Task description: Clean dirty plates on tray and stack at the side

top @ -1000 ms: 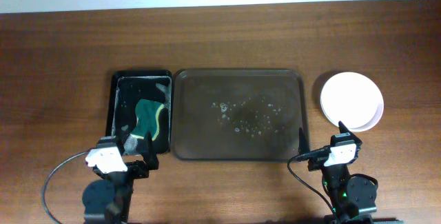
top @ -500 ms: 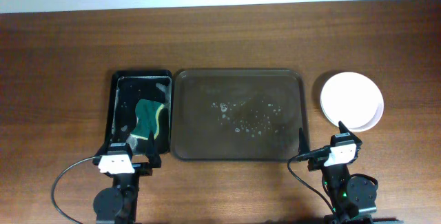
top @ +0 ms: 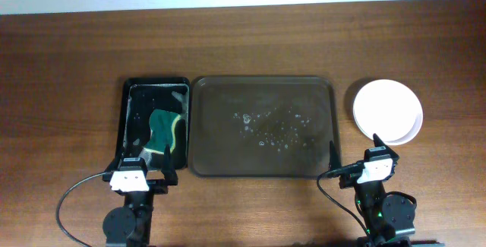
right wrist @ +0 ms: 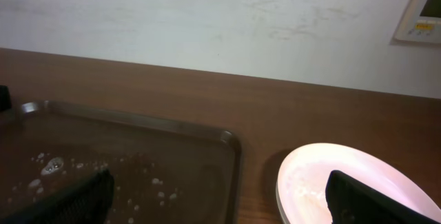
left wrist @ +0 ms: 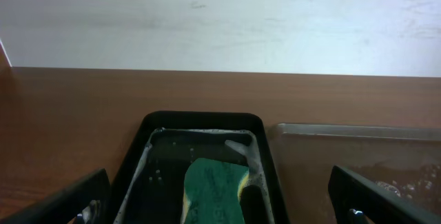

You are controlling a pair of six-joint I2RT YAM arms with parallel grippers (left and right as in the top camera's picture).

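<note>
The dark brown tray lies at the table's middle, holding only water drops and foam specks; it also shows in the left wrist view and the right wrist view. The plates sit stacked on the table right of the tray, a clean pinkish-white one on top; the lower ones are mostly hidden. My left gripper is open and empty at the near end of the small black tray. My right gripper is open and empty, between the tray's near right corner and the stack.
A small black tray with soapy water stands left of the big tray. A green and yellow sponge lies in it, also seen in the left wrist view. A pale wall runs behind the table's far edge.
My left gripper has shifted slightly right and squared up toward the small black tray. The right arm, the plates and the tray have not moved.
</note>
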